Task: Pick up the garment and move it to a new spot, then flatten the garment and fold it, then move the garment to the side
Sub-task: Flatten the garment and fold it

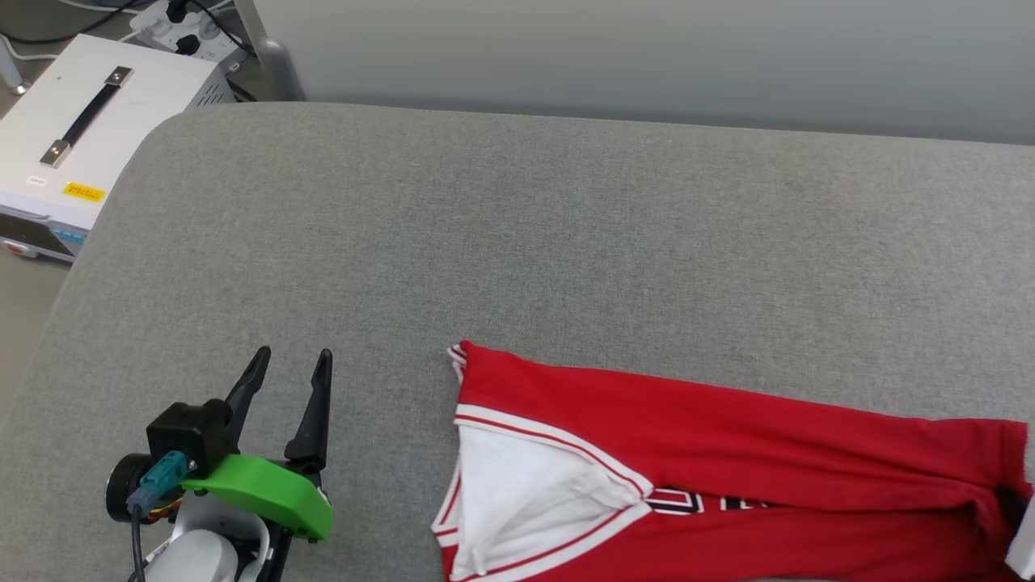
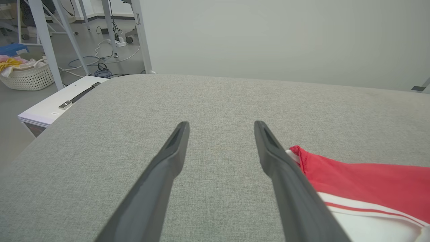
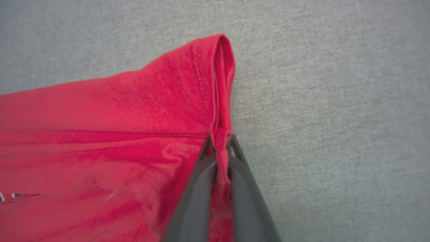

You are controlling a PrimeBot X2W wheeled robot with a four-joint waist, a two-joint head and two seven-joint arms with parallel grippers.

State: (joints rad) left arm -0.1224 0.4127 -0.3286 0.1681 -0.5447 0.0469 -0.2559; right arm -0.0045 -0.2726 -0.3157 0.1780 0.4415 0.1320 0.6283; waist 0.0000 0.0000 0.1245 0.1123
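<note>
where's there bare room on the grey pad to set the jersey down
Bare: the whole far stretch of the grey pad between the garment and the wall, plus the strip between the left gripper and the garment. Crowded: the near right, where the garment lies and the right gripper pinches its edge.

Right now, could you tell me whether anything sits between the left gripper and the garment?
Nothing visible does. Only bare grey cushion lies between the open left gripper and the garment, whose striped corner is nearest. The right gripper is shut on a fold of its red edge.
</note>
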